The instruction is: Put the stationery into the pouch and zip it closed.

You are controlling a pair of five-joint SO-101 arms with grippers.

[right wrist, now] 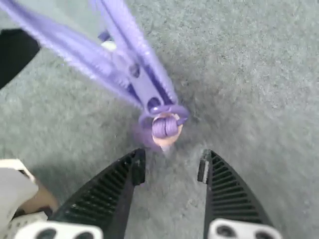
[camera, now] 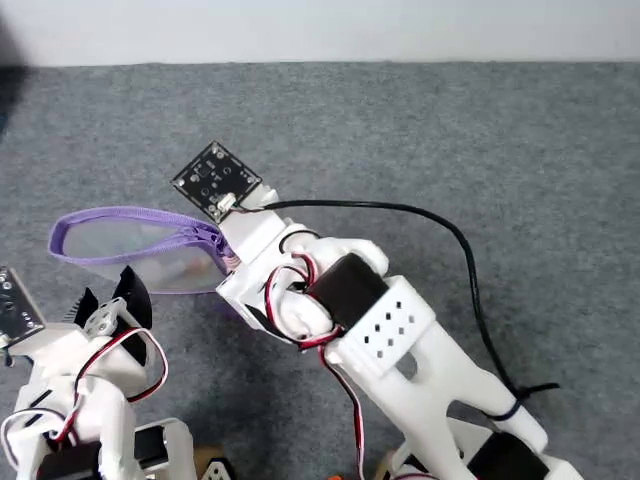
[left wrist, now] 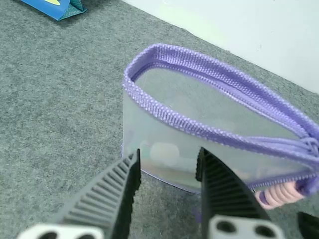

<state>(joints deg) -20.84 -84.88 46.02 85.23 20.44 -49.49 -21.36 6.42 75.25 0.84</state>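
Right wrist view has the right tool (right wrist: 169,167) partly open and empty just short of the zipper pull (right wrist: 162,125). That small beaded tab is where I'd pinch, since the pouch (camera: 135,250) looks light, soft and likely to slide or fold on the table (camera: 450,130). Left wrist view adds what that one lacks: the mouth gaping, with the left tool (left wrist: 168,159) open and empty beside the translucent wall.

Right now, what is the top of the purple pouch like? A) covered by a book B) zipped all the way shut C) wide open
C: the pouch's purple rim spreads in a wide loop, and the zipper pull sits at one end, just in front of the open right gripper.
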